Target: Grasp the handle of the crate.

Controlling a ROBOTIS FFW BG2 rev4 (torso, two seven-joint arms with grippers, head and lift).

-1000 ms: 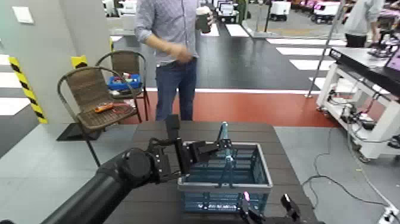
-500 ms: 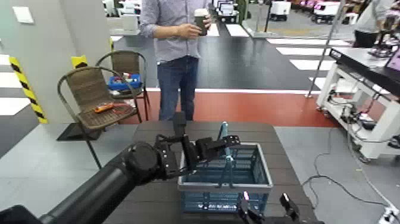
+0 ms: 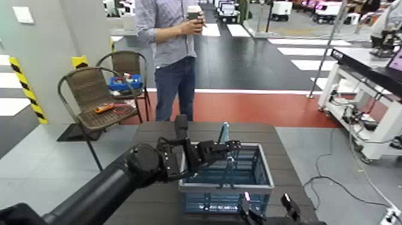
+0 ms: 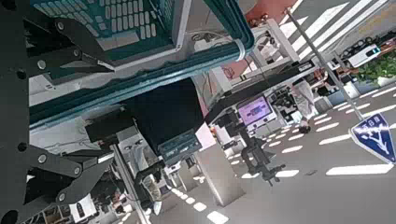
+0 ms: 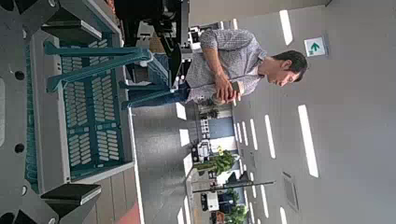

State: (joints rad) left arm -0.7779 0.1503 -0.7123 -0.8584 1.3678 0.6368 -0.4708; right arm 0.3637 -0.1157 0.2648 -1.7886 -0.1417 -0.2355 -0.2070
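The teal crate [image 3: 263,160] with a grey rim stands on the dark table [image 3: 149,134] in front of me. Its thin teal handle [image 3: 224,130] stands upright over the middle of the crate. My left gripper [image 3: 228,149] reaches in from the left at rim height, half open and closing, with its fingertips right by the handle's lower part. I cannot tell if they touch it. My right gripper [image 3: 267,206] is open and empty, low by the crate's near wall. The right wrist view shows the crate's mesh [image 5: 89,117] and the handle [image 5: 93,62].
A person [image 3: 173,48] holding a cup stands just beyond the table's far edge. Two wicker chairs [image 3: 96,99] stand to the far left, one with a small blue box [image 3: 124,81]. A white workbench [image 3: 365,78] with cables is on the right.
My left gripper has moved a little to the right, closer to the upright handle. The person has shifted and raised the cup. The right gripper has not moved.
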